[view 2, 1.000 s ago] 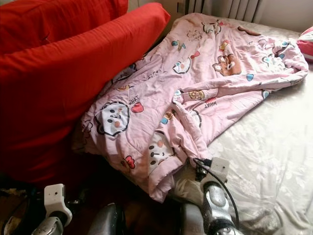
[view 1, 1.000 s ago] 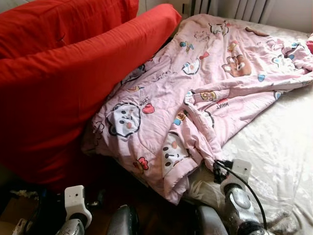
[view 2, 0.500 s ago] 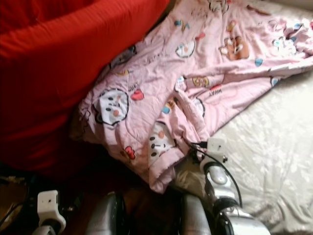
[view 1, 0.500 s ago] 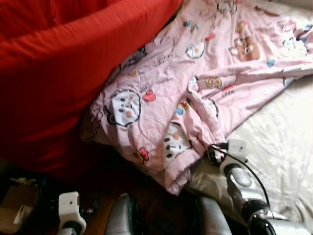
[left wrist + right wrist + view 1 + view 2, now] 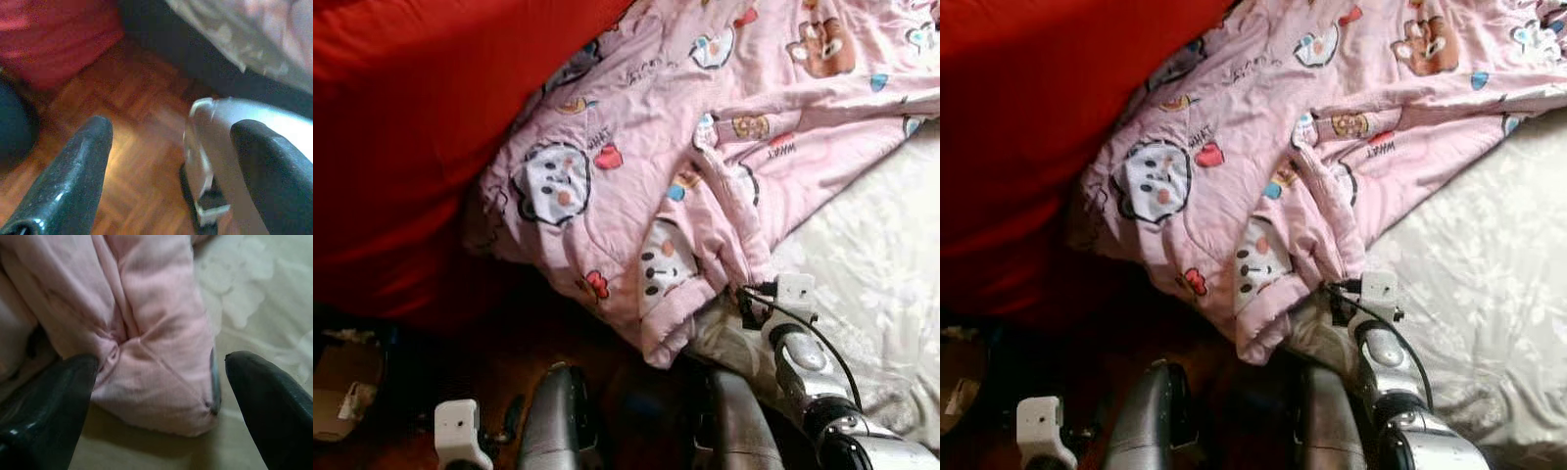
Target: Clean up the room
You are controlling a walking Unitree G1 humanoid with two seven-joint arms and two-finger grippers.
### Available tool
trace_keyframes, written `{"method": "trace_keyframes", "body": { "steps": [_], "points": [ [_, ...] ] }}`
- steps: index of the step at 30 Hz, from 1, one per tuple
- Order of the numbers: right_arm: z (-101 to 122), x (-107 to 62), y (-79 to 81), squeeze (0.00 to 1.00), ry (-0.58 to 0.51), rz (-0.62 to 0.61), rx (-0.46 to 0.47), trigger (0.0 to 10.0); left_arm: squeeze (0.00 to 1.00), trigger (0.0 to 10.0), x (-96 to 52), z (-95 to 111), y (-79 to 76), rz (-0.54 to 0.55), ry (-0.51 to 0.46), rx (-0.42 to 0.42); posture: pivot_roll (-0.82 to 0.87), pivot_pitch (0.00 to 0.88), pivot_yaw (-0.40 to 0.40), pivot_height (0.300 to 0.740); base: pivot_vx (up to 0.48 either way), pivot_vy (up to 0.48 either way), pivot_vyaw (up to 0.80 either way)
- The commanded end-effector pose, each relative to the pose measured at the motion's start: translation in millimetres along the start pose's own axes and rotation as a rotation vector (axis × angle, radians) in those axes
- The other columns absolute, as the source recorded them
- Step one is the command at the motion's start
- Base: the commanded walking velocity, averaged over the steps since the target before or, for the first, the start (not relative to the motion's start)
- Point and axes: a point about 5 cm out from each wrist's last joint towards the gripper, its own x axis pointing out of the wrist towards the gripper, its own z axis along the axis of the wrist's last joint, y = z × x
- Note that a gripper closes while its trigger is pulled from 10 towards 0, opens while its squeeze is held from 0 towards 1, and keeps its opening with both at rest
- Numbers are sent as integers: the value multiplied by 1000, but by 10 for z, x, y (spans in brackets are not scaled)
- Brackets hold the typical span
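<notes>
A pink quilt (image 5: 705, 147) with cartoon prints lies rumpled across the bed, one corner (image 5: 666, 338) drooping over the near edge. My right gripper (image 5: 747, 305) sits at that edge on the white sheet (image 5: 871, 264). In the right wrist view it is open (image 5: 160, 361), with a thick fold of the quilt (image 5: 151, 333) between its fingers, neither pad pressing on it. My left gripper (image 5: 172, 126) hangs low and open over the wooden floor (image 5: 122, 112), holding nothing.
Big red bedding (image 5: 401, 117) is piled at the left against the bed. A cardboard box (image 5: 347, 377) lies on the dark floor at the lower left. My own silver legs (image 5: 558, 421) stand close to the bed's edge.
The camera has tipped downward, so the whole scene has slid up. My right gripper stays at the quilt's near edge. The left wrist sits lower in the picture.
</notes>
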Motion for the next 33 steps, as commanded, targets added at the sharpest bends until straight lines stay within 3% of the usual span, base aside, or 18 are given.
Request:
{"method": "trace_keyframes", "body": {
  "steps": [1,6,7,8,9,10,33],
  "points": [
    [-135,-37,29,0,54,9,5,10000,0,10000,-107,-106,25,12,57,-4,108,430,51,614,0,0,0],
    [-129,-27,95,0,60,34,50,10000,0,10000,-159,-83,6,6,66,0,121,435,54,614,0,0,0],
    [-128,-27,103,0,59,37,59,8824,0,10000,-162,-80,3,6,66,0,123,435,54,614,0,0,0],
    [-132,-30,115,0,56,41,67,902,0,10000,-165,-78,-1,5,66,1,123,435,54,614,0,0,0],
    [-132,-30,115,0,56,41,67,902,0,10000,-165,-78,-1,5,66,1,123,435,54,614,0,0,0],
    [-136,-32,126,0,55,44,71,0,0,10000,-163,-76,-2,4,67,2,127,434,56,614,0,0,0],
    [-181,-51,164,0,60,56,86,0,0,10000,-128,-102,35,19,99,1,130,418,56,614,0,0,0]
  ]
}}
